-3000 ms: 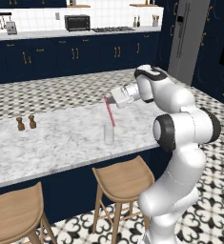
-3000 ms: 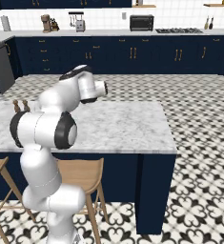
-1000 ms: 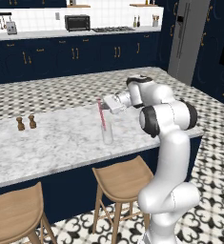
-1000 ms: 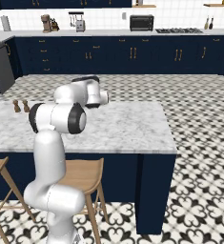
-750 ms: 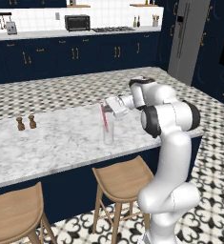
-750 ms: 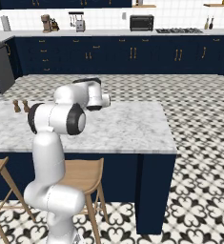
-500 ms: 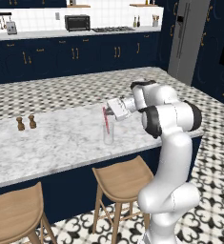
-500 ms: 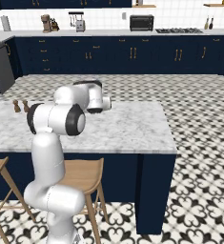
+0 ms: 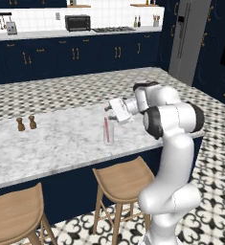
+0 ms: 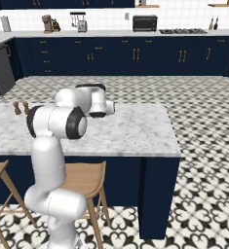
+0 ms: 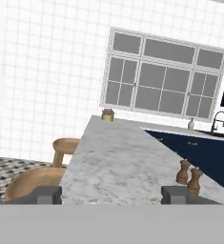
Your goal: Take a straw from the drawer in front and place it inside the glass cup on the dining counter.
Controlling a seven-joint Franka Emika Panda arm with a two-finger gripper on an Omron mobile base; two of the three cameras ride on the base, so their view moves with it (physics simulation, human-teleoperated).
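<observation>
The glass cup (image 9: 108,134) stands on the dining counter (image 9: 56,146) near its front edge. The pink-red straw (image 9: 106,128) stands upright inside it, with its top poking above the rim. My gripper (image 9: 108,108) hovers just over the cup, a little above the straw's top. In the hand view the gripper (image 11: 111,195) is open: the two dark fingertips (image 11: 46,194) sit wide apart and only the counter's marble (image 11: 118,162) shows between them. In the right base view my arm hides the cup. The drawer is out of view.
Two brown shakers (image 9: 26,123) stand at the counter's left end and also appear as shakers (image 11: 188,175) in the hand view. Wooden stools (image 9: 123,178) are tucked under the counter's near side. A navy cabinet run with a marble worktop (image 9: 75,33) lines the back wall.
The gripper lowered the straw into the glass cup and then opened, letting it go. The straw now stands in the cup on its own.
</observation>
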